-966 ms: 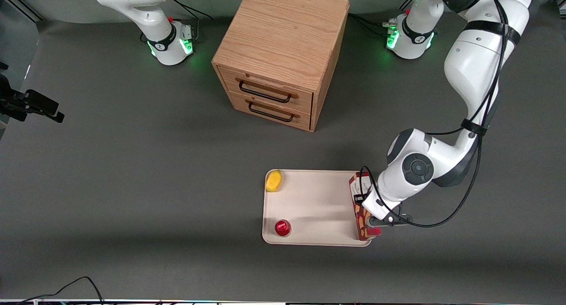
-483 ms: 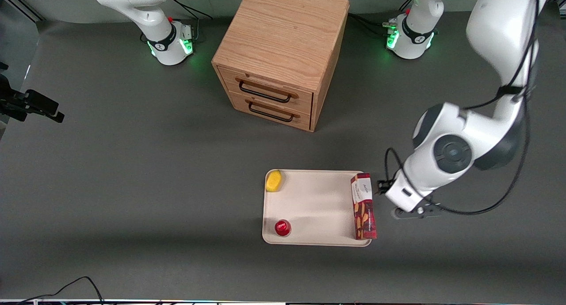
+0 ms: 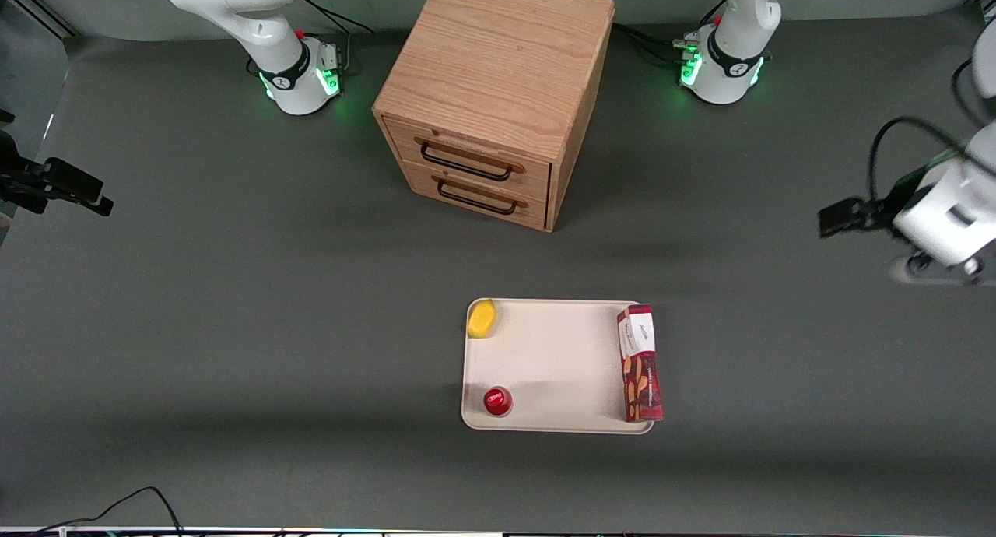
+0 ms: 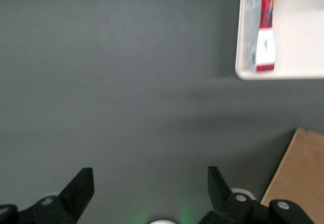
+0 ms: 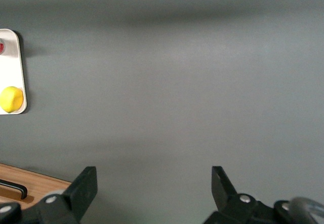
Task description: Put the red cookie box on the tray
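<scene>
Front view: we see the red cookie box [image 3: 640, 363] lying flat on the tray [image 3: 556, 366], along the short edge toward the working arm's end. Our gripper [image 4: 150, 186] hangs over bare table, well apart from it, jaws spread wide, holding nothing. Lemon [image 3: 482, 318] and red can [image 3: 497, 401] share the tray.

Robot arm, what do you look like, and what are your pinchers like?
The working arm is smooth, rounded white plastic, with a black cable looping off it. Its round white base glows green. The gripper, out at the working arm's end of the table, has two chunky black fingers with silver screws, standing wide apart over grey table.
</scene>
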Controlling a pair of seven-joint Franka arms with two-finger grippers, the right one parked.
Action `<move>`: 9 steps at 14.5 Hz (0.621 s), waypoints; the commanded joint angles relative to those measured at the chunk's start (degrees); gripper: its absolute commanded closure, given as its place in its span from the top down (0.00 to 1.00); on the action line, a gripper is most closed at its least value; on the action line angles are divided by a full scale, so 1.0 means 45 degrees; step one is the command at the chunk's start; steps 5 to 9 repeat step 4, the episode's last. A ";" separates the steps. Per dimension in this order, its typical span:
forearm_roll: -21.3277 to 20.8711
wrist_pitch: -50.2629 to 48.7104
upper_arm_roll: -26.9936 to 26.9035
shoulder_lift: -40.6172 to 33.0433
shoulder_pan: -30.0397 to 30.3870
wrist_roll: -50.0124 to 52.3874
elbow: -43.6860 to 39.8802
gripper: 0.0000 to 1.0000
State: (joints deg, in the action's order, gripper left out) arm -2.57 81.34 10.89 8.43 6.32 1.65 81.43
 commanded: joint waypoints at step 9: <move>0.0396 -0.0908 -0.0916 -0.0938 -0.0193 -0.0817 0.0127 1.00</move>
